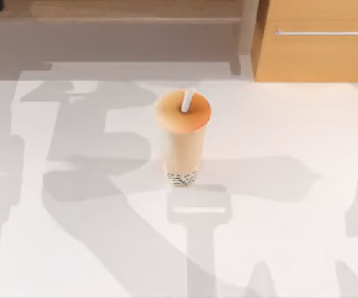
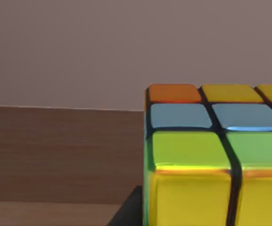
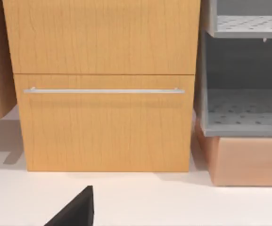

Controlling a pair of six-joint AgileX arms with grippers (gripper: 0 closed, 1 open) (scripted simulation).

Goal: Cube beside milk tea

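The milk tea point(image 1: 182, 139) stands upright near the middle of the white table point(image 1: 290, 248): a clear cup of beige tea with dark pearls at its base, an orange-tan domed lid and a white straw. The cube point(image 2: 211, 155) sits very close in the left wrist view, showing yellow, green, blue and orange squares on a dark grid. It hangs in front of a wall and a wooden panel rather than resting on the table. One dark finger point(image 2: 130, 211) of my left gripper lies against its side. A dark fingertip point(image 3: 74, 209) of my right gripper shows over the table, facing the cabinet.
A wooden cabinet point(image 1: 318, 43) with a metal drawer handle point(image 3: 103, 91) stands at the table's back right. A grey perforated shelf unit point(image 3: 244, 70) on a tan base stands beside it. Arm shadows fall across the table around the cup.
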